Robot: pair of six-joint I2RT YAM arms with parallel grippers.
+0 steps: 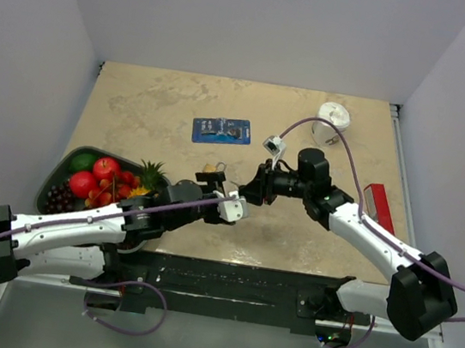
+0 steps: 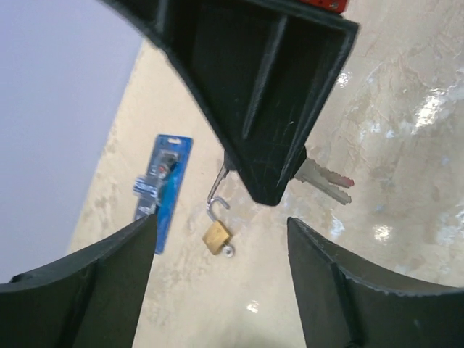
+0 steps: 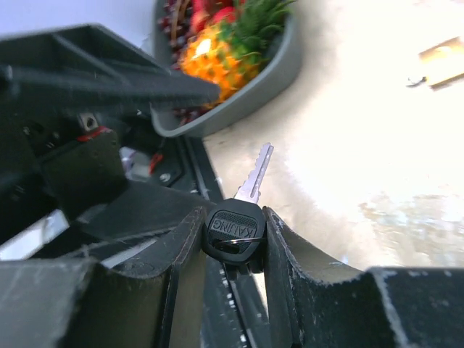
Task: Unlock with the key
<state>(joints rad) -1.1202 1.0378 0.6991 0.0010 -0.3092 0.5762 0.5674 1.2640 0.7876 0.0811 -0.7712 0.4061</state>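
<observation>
My right gripper (image 3: pixel 233 210) is shut on the black plastic head of the key (image 3: pixel 233 230). The silver blade sticks out past the fingertips towards the table's left side. In the left wrist view the right gripper's black finger (image 2: pixel 268 87) fills the top, and silver key blades (image 2: pixel 328 180) show behind it. My left gripper (image 2: pixel 221 220) is open and empty, just in front of the right gripper (image 1: pixel 254 190) at mid table. A small brass padlock (image 2: pixel 216 236) lies on the table with its shackle swung open and a tiny silver key beside it. No black padlock shows.
A blue card (image 1: pixel 221 130) with small dark items lies at mid back. A grey bowl of fruit (image 1: pixel 57 177) stands at the left. A white cup (image 1: pixel 334 119) is at the back right, and a red object (image 1: pixel 378 205) is at the right edge.
</observation>
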